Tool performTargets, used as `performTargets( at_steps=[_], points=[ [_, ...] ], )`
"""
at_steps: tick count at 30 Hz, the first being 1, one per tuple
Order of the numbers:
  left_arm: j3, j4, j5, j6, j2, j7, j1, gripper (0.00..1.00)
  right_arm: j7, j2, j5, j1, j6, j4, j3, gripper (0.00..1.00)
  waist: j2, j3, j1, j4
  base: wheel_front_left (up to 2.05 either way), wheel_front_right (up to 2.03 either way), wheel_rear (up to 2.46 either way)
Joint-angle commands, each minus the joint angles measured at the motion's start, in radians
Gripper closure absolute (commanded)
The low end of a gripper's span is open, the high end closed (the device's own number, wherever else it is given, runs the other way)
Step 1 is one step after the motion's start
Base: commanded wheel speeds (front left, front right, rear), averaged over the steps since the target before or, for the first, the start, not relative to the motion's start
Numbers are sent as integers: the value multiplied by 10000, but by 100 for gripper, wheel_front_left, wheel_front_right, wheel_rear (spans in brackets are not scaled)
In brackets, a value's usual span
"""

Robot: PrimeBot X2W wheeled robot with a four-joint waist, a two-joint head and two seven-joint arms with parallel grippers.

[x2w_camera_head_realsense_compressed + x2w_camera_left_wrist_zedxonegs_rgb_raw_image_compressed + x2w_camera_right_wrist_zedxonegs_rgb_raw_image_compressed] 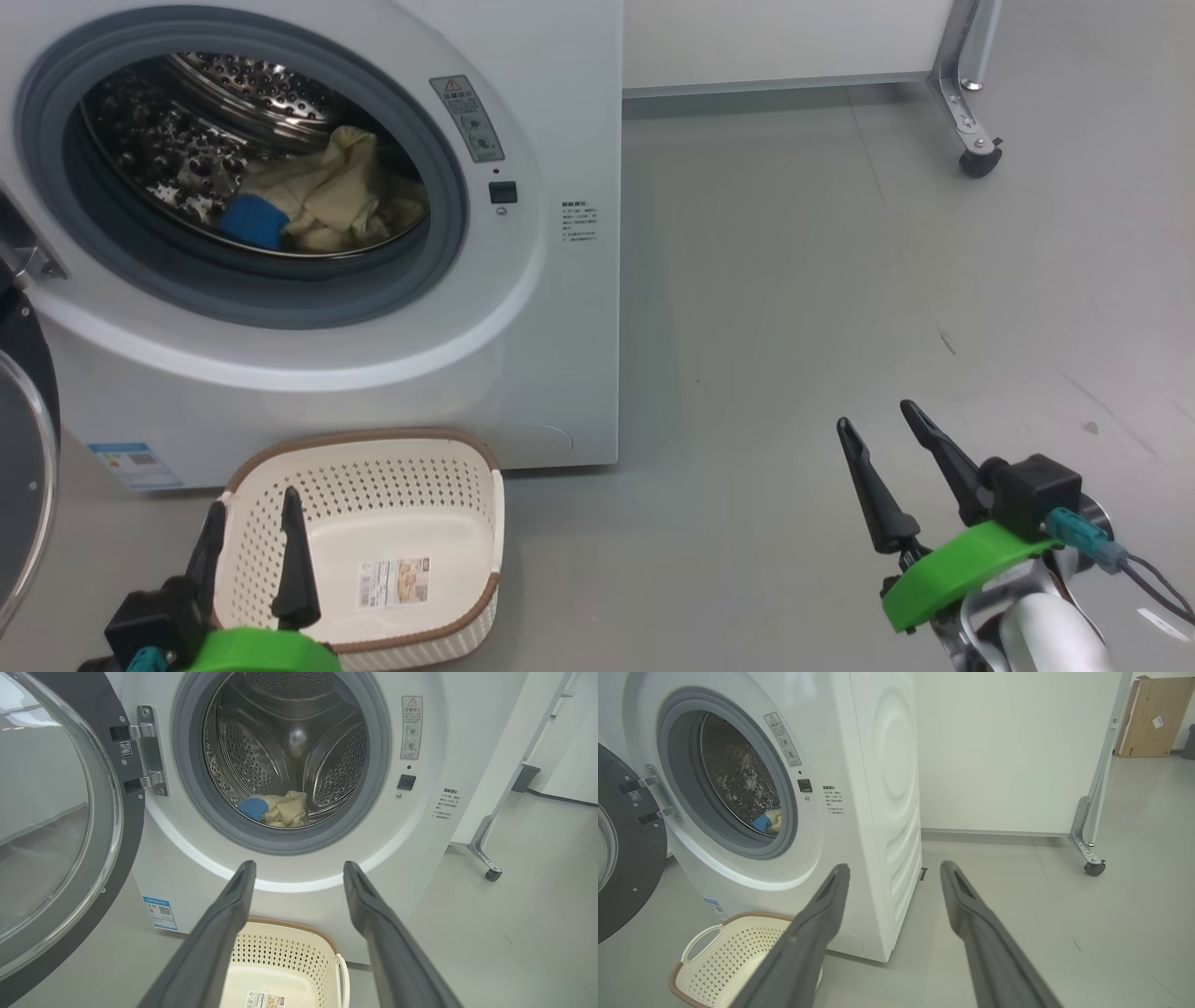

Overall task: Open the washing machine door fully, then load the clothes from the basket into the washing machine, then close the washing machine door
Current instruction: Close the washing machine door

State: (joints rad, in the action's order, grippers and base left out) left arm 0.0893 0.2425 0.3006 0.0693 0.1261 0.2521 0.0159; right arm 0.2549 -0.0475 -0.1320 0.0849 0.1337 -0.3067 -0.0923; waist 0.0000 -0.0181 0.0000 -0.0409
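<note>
While the washing machine door [56,826] stands open leftward, the basket [373,485] sits mouth-up.

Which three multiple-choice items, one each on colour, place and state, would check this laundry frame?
1. The rim of the basket is: A brown; B green; C black.
2. The clothes lie: A in the basket; B in the drum of the washing machine; C on a chair.
3. The washing machine door is: A shut; B swung open; C removed.
Answers: A, a brown band tops its cream wall; B, yellow fabric sits in the steel drum; B, it hangs aside on its hinge.
</note>
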Motion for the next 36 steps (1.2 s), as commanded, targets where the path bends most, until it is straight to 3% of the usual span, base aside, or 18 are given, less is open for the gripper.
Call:
performTargets(
  at_steps=[1, 21, 36],
  points=[
    [-463, -278, -48, -9, 56, 97, 477, 0, 69, -27, -31, 277, -30, 291, -160, 0, 0, 3, 0, 9, -127, 127, 0],
    [-758, -501, -285, 97, -36, 97, 494, 0, 69, -27, -2, 338, -30, 185, -186, 0, 0, 100, 0, 44, -183, 183, 0],
    [-826, -435, -476, 203, -126, 97, 471, 0, 69, -27, -6, 342, -30, 138, -212, 0, 0, 65, 0, 51, -31, 31, 0]
  ],
)
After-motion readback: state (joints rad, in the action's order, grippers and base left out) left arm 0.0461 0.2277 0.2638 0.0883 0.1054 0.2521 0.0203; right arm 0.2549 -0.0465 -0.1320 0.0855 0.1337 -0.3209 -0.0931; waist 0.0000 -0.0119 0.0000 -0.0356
